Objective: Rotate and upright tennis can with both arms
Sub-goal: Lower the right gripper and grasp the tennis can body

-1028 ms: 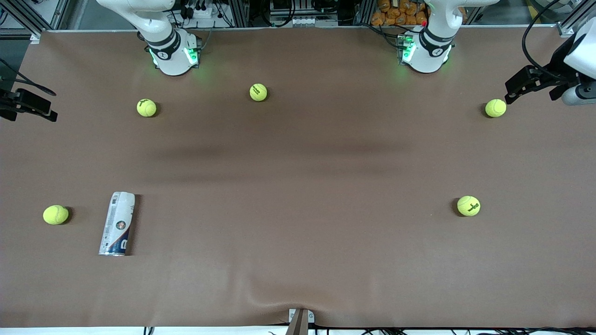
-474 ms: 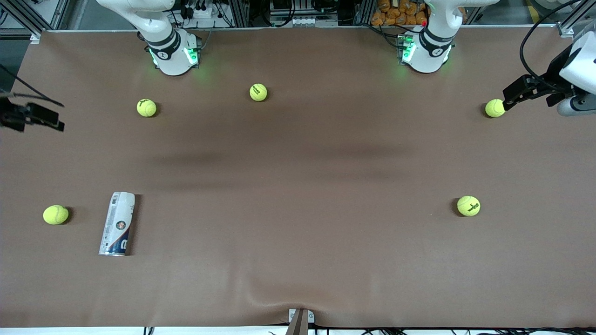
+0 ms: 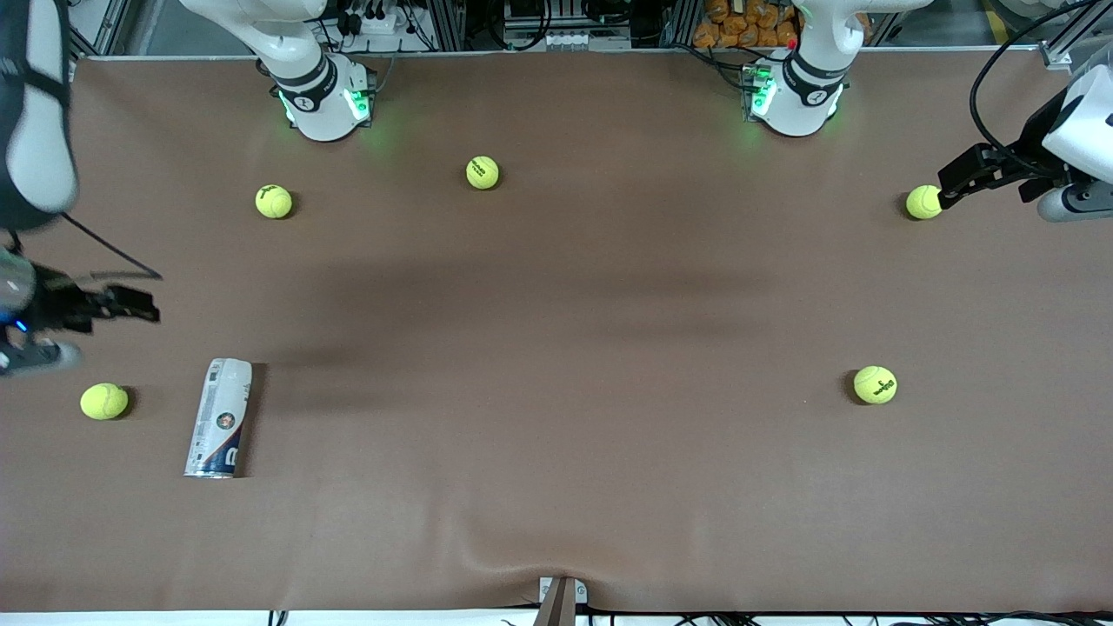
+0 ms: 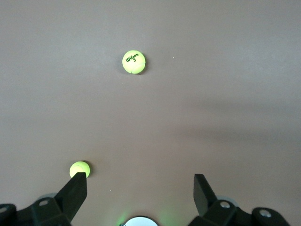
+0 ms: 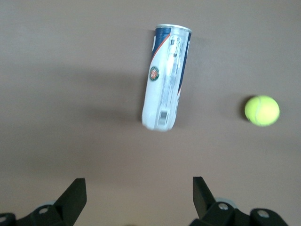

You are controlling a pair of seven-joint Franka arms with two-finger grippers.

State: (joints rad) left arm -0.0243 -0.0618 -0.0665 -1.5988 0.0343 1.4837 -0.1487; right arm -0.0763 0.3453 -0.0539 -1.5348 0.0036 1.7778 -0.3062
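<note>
Near the table edge (image 3: 52, 522), tennis can (image 3: 219, 418) lies flat; right tool (image 3: 130, 304) spread above.

Table (image 3: 556, 348): plain brown covering, no pattern.
Tennis can (image 3: 218, 418): white label turning navy at the silvery rim; small dark round emblem mid-body.
Tennis balls (image 3: 483, 172): yellow-green, black lettering.
Arms (image 3: 304, 65): white shells, black joint bands, green lights glowing at the bases.
Left end effector (image 3: 953, 182): black.
Right end effector (image 3: 122, 304): black.
</note>
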